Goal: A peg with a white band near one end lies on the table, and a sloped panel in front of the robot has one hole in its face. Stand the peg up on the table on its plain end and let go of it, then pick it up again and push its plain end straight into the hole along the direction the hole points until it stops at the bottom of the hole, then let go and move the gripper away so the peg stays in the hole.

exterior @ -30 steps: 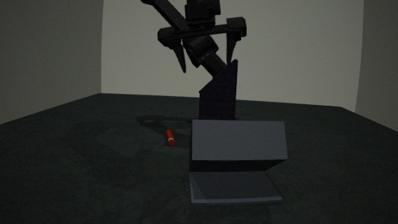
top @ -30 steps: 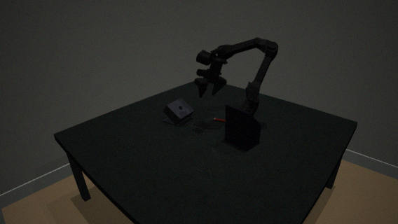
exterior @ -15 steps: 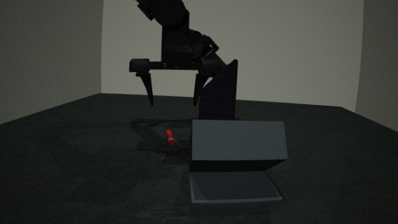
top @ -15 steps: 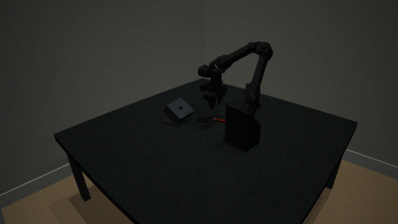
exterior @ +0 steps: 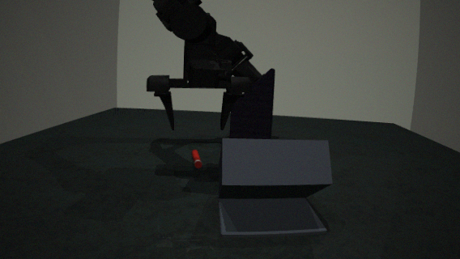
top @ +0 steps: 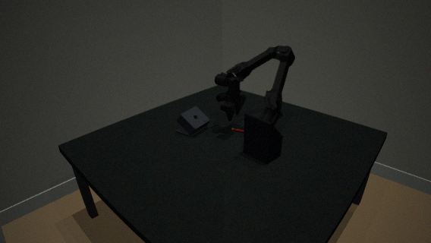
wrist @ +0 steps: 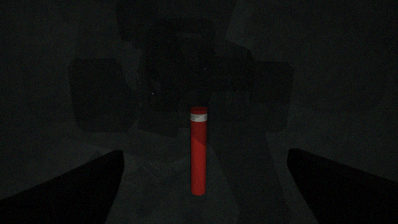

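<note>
The red peg (top: 238, 130) (exterior: 196, 158) (wrist: 198, 155) lies flat on the table; its white band is near the end farther from the robot base, at the top of the peg in the wrist view. My gripper (exterior: 198, 129) (wrist: 208, 157) is open and empty, pointing down above the peg, with the peg lying between the two fingers as seen from the wrist. The sloped panel (top: 190, 121) (exterior: 276, 162) stands on the table beside the peg. Its one dark hole (top: 196, 117) shows in the top view; the exterior view shows only the panel's back.
A tall dark block (top: 262, 140) (exterior: 253, 109) stands near the arm's base and hides part of the peg in the top view. The panel's flat base plate (exterior: 271, 218) rests on the table (top: 171, 182). Arm shadows fall around the peg.
</note>
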Motion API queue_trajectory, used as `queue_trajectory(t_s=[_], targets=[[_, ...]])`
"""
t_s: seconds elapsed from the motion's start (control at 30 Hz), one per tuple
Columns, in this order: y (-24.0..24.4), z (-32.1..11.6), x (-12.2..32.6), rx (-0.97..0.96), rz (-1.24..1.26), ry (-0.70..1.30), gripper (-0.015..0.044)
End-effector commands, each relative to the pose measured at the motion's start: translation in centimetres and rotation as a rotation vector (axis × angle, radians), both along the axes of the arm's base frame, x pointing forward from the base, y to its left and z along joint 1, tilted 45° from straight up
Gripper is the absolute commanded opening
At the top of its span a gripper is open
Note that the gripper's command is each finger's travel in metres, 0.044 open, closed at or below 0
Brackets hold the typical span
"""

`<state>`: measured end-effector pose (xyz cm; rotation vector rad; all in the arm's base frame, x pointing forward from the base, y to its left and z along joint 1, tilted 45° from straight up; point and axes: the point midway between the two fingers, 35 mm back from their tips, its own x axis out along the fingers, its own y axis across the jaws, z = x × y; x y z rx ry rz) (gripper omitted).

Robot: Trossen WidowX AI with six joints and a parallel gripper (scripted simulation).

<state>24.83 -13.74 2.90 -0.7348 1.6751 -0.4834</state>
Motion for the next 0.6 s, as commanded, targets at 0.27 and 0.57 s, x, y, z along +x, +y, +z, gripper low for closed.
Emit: queue_trajectory(t_s=[0.27, 0.57], targets=[[-1.4, -1.7, -0.4, 0.004, -0.002, 0.017, 0.0440], [-2.5, -2.8, -0.6, 0.003, -0.001, 0.017, 0.0440]])
